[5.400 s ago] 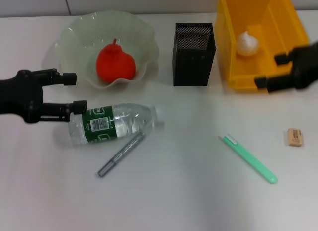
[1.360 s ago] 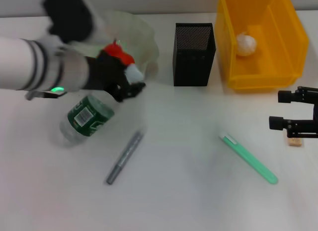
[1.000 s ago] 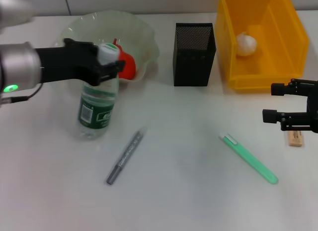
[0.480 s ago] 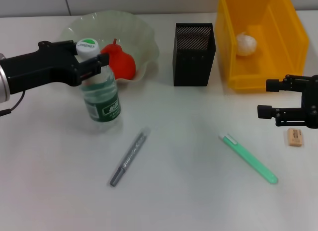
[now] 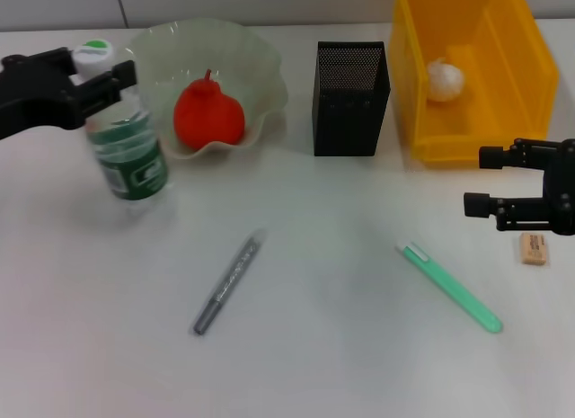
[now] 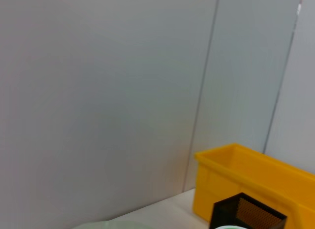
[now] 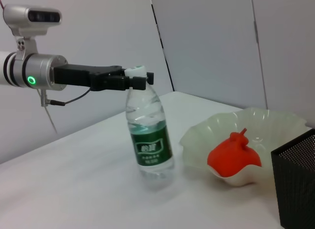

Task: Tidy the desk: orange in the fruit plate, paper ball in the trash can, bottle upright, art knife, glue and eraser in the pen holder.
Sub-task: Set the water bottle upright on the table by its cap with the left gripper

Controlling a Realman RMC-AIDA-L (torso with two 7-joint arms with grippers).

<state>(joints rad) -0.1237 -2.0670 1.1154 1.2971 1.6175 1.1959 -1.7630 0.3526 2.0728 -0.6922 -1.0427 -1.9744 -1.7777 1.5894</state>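
Now the bottle (image 5: pixel 126 139) is stood upright on the desk (image 5: pixel 323 346), just left of the fruit plate (image 5: pixel 256 72), and its neck is gripped below the white cap by the left end effector (image 5: pixel 97 72). An orange-red fruit (image 5: pixel 208 112) is held in the plate. Right of the plate stands the black mesh pen holder (image 5: pixel 351 99), and farther right the yellow bin (image 5: pixel 476 67) with a paper ball (image 5: pixel 445 79) inside. Well to the right of the plate, near the desk edge, the right end effector (image 5: pixel 474 180) is held above the desk with its fingers spread apart, grasping nothing; the eraser (image 5: pixel 533 248) lies just beside it. A grey pen (image 5: pixel 228 282) and a green art knife (image 5: pixel 449 287) lie flat in front of the pen holder.
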